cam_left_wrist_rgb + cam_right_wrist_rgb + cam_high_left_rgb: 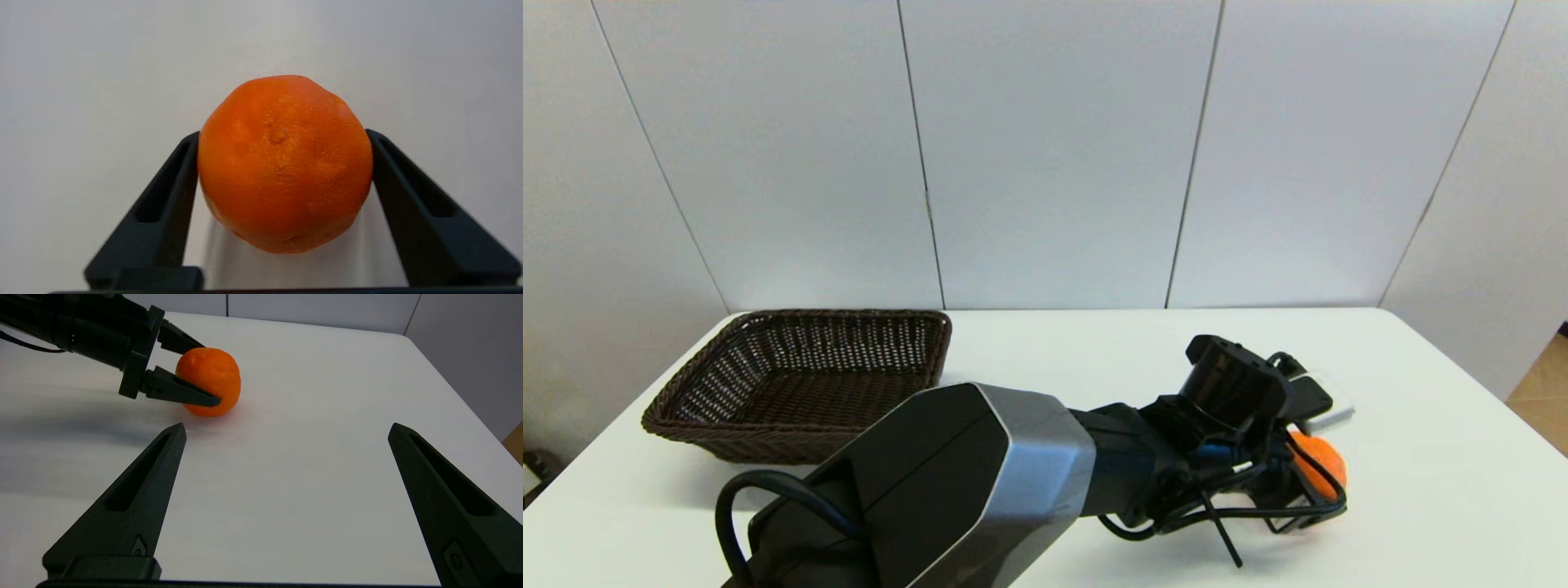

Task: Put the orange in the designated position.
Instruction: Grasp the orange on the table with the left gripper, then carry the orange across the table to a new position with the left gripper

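Note:
The orange (284, 163) rests on the white table (1421, 457) at the right side, seen in the head view as a bright patch (1323, 467) behind the left wrist. My left gripper (282, 134) reaches across from the left and is closing on the orange, one black finger at each side of the orange (222, 371). My right gripper (287, 426) is open, low over the table a short way from the orange, with nothing between its fingers. It is out of the head view.
A dark wicker basket (727, 445) stands empty at the back left of the table. The left arm (980, 482) stretches across the table's front. White wall panels stand behind the table's far edge.

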`<state>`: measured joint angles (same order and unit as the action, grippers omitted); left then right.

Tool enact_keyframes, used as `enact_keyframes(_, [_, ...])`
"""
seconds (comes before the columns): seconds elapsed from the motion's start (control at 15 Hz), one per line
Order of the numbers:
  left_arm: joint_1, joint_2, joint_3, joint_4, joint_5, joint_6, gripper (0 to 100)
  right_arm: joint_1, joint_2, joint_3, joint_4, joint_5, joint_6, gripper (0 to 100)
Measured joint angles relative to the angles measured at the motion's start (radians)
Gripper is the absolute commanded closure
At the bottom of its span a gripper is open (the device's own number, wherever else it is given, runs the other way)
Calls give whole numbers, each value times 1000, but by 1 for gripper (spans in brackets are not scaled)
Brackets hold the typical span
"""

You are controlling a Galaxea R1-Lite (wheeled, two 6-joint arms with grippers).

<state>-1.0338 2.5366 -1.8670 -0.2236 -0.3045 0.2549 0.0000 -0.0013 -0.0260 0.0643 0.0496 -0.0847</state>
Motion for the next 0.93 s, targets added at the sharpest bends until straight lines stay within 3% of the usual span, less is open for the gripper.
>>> enact_keyframes(0.53, [8, -25, 5, 10, 0, 1, 100, 0, 0, 0, 0, 0, 1, 0])
enact_keyframes(0.93, [109, -218, 66, 34, 1, 45, 100, 0, 0, 0, 0, 0, 1, 0])
